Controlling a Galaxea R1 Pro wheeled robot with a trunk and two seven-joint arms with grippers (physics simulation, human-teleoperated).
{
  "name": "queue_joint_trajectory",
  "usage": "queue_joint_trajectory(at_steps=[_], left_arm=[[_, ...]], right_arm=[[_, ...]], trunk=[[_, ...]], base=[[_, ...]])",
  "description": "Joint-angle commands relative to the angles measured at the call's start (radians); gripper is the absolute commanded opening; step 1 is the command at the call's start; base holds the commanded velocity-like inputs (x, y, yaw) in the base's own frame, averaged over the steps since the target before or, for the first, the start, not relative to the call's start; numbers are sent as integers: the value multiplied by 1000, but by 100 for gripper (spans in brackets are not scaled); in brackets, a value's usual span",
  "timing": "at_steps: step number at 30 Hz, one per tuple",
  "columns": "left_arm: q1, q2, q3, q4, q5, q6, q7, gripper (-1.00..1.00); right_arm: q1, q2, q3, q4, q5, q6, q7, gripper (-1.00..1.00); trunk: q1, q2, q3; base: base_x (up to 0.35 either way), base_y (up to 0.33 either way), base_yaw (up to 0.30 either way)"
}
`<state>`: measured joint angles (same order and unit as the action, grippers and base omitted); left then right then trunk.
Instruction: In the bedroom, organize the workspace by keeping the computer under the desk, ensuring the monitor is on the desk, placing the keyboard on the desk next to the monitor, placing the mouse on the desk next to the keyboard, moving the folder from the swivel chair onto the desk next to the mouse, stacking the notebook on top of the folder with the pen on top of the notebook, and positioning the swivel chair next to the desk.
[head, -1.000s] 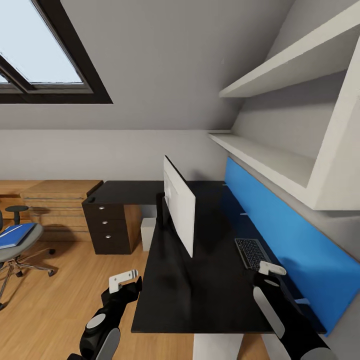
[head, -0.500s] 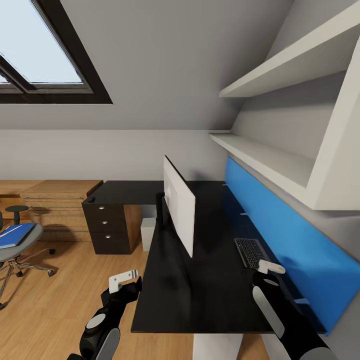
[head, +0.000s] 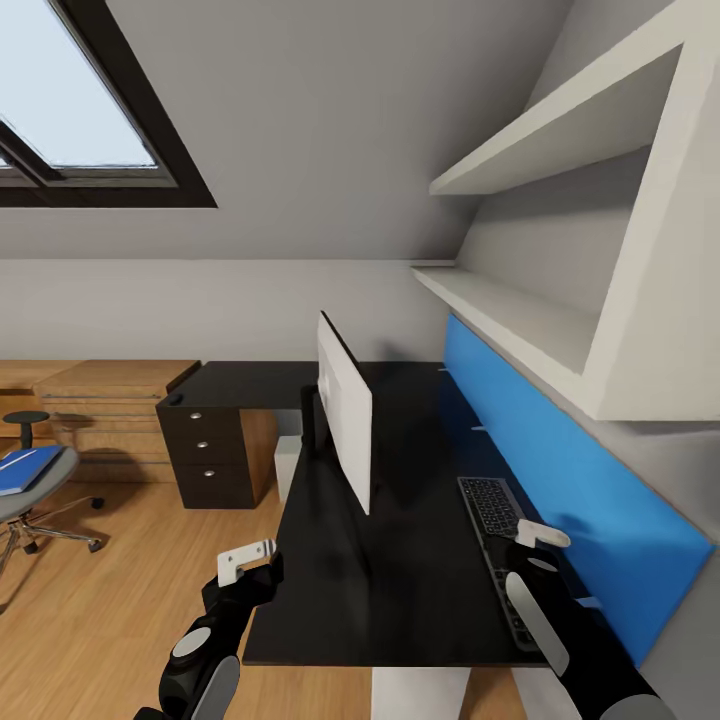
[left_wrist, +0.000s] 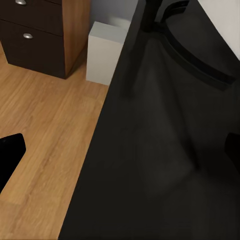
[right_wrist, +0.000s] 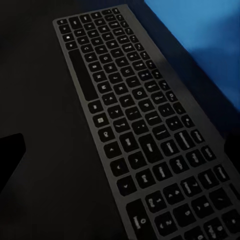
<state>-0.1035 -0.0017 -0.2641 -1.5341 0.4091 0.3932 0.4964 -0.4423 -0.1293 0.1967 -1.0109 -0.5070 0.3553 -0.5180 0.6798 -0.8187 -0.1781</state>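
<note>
The keyboard (head: 498, 545) lies on the desk (head: 400, 590) beside the monitor (head: 345, 420), directly beneath the right gripper (head: 535, 548); its jaw state cannot be determined. Descend vertically, centred across the slim frame.

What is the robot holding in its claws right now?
Nothing. The right claw hangs above the keyboard on the desk without gripping it, and the left claw is out over the floor with nothing in it.
</note>
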Motion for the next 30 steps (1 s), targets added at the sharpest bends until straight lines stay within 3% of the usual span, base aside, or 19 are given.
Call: queue_joint_trajectory(at_steps=[1, 14, 20, 30], left_arm=[[-1, 0, -1, -1, 8, 3, 8, 100], [-1, 0, -1, -2, 10, 3, 8, 100], [-1, 0, -1, -2, 10, 2, 8, 100], [-1, 0, -1, -7, 10, 1, 8, 100]], right_arm=[[-1, -1, 4, -2, -7, 3, -9, 100], [-2, -5, 1, 25, -7, -1, -9, 100], [-3, -26, -1, 47, -7, -17, -5, 100], [-90, -53, -2, 258, -7, -101, 112, 100]], trunk=[[0, -1, -2], [0, -1, -2], [0, -1, -2], [0, -1, -2]], base=[[0, -5, 0], [95, -23, 0], [99, -127, 0], [37, -34, 0]])
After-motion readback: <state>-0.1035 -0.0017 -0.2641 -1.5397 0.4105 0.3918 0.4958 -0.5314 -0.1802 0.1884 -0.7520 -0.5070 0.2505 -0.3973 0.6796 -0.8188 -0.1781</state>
